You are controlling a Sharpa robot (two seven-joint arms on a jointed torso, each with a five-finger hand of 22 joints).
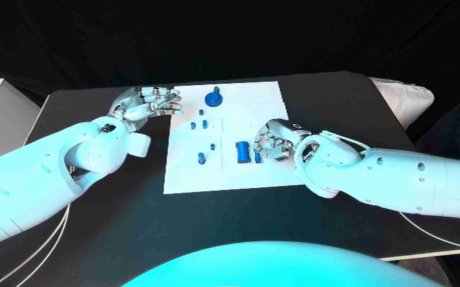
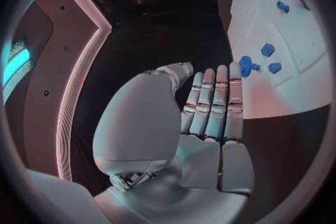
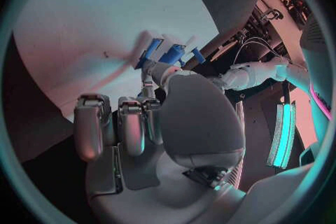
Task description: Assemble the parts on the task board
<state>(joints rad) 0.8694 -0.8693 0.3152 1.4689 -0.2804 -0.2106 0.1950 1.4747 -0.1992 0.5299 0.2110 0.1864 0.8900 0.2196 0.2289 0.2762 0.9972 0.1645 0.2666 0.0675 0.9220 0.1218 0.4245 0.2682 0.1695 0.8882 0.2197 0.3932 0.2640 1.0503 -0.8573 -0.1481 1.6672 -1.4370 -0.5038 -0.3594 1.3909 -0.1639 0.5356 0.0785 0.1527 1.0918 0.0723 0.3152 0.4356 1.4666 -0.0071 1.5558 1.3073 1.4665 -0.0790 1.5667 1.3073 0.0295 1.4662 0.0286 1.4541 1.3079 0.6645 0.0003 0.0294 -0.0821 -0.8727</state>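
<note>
Black desk (image 1: 106,234), dark backdrop, coloured light over all.

Task board (image 1: 257,104): white plate, mid-desk, lying flat between the two arms.

Parts, head view:
- round blue part w/ stem (image 1: 215,98), far end of board, standing in its seat as far as can be told.
- small blue pcs (image 1: 199,125), loose cluster on board's left half, a few more nearer the robot (image 1: 203,157). Seated or just lying: can't tell, too small.
- larger blue part (image 1: 243,151), mid-board, just beside right robot hand; a slimmer blue piece next to it.

Left robot hand (image 1: 145,106): at board's left edge, near far corner, off the plate. Fingers side by side, partly curled, holding nothing visible. In left wrist view (image 2: 210,106) fingers extended together toward board, nothing between them.

Right robot hand (image 1: 275,139): over board's right half, fingers bent down at the slimmer blue piece. In right wrist view (image 3: 150,117) fingertips close on blue pcs (image 3: 164,55); judged a pinch on the part, contact not fully clear.

Progress est.: early to mid. One part likely seated at far end; several small pcs apparently unplaced; right side mid-pick or mid-insert. Most of assy left to do.
</note>
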